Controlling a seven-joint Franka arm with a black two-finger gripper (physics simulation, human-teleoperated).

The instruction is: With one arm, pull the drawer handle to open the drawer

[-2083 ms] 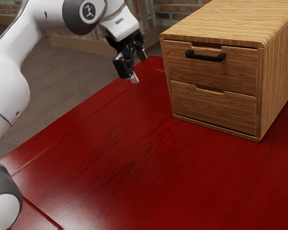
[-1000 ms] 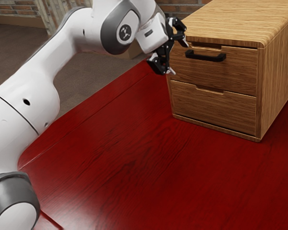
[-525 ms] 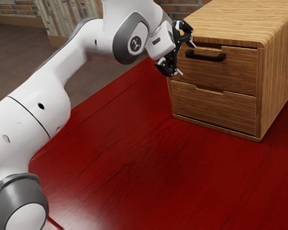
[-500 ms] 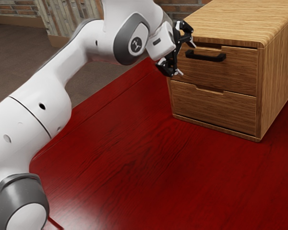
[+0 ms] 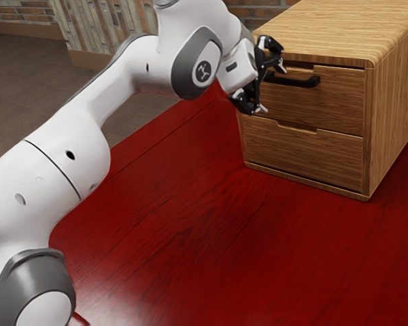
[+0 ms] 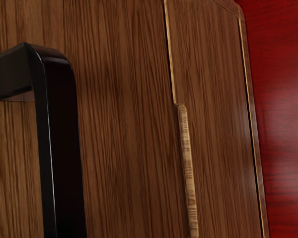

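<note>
A wooden cabinet (image 5: 387, 88) with two drawers stands on the red table (image 5: 211, 231) at the exterior view's right. The upper drawer (image 5: 326, 102) carries a black bar handle (image 5: 296, 80); it looks closed. My black gripper (image 5: 264, 76) is open right at the handle's near end, one fingertip above it and one below, by the drawer front's left edge. Close up in the wrist view, the black handle (image 6: 54, 148) runs along the drawer's wood front (image 6: 129, 124), with the seam to the lower drawer (image 6: 213, 124) beside it.
The lower drawer (image 5: 306, 149) has no bar handle, only a notch at its top edge. Open red tabletop lies in front of the cabinet. A brick wall (image 5: 27, 10) and a brown floor (image 5: 34, 75) lie behind the table.
My arm has swung from the table's far edge toward the exterior view's right. The gripper has come up against the upper drawer's front at the handle's near end.
</note>
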